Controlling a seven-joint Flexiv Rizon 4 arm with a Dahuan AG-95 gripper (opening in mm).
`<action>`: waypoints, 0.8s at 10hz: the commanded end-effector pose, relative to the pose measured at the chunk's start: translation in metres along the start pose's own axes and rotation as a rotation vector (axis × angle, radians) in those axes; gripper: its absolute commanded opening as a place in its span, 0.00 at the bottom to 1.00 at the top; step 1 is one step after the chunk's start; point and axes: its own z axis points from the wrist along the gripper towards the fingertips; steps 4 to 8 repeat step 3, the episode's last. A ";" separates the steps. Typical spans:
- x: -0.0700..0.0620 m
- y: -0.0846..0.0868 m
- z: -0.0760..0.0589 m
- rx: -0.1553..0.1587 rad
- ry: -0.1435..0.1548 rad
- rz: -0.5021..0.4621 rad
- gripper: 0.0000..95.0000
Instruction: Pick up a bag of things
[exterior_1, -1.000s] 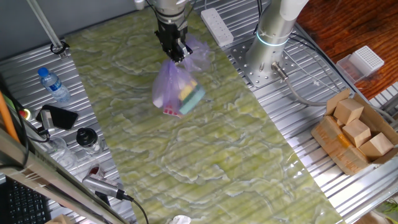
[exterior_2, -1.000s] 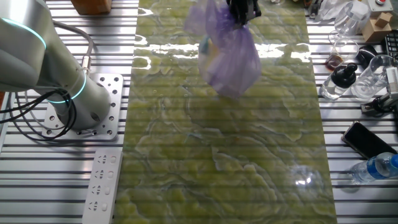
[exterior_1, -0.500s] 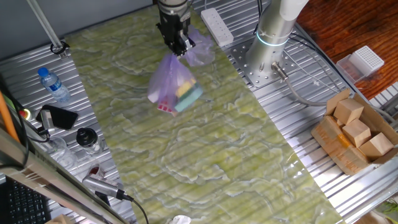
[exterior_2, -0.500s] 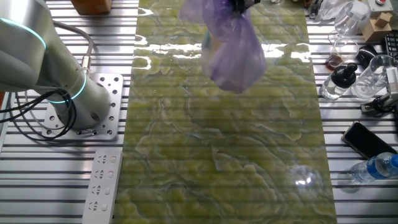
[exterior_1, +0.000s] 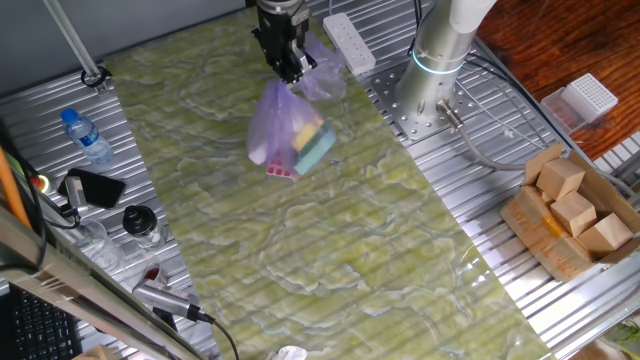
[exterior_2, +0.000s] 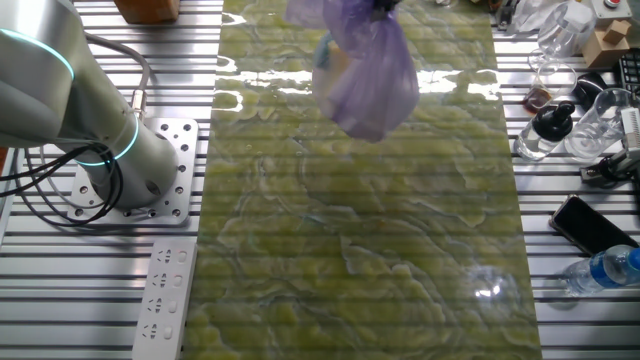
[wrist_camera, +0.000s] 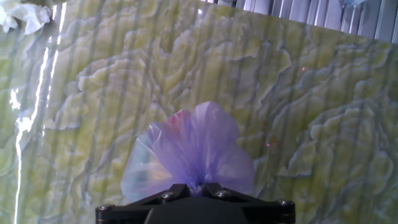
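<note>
Lift phase, by the look of it: the end effector (exterior_1: 289, 68) is clamped on the tied, crinkled neck of the bag of things (exterior_1: 286, 135), and the bag hangs straight below it, apparently clear of the surface (exterior_1: 330, 250). Through the lilac plastic you can make out yellow, teal and pink stuff bulging at the bottom. The hand view shows the knot pinched right at the fingertips (wrist_camera: 186, 188) with the bag ballooning out beneath.

My guess is the pick is basically done. Next move just needs a steady hold and a slow, smooth rise, since thin plastic could slip from the pinch.

Surface under the end effector is a glossy green marbled mat over ribbed metal slats. Off to one side sits a cardboard box (exterior_1: 570, 215) of wooden blocks, well apart. On the opposite side there's a water bottle (exterior_1: 84, 136) and a phone (exterior_1: 93, 187). Just behind the end effector lies a white power strip (exterior_1: 349, 42).
</note>
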 end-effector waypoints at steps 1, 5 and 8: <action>0.002 0.002 -0.004 -0.003 0.013 0.001 0.00; 0.002 0.002 -0.004 -0.015 0.011 -0.014 0.00; 0.002 0.002 -0.004 -0.015 0.011 -0.014 0.00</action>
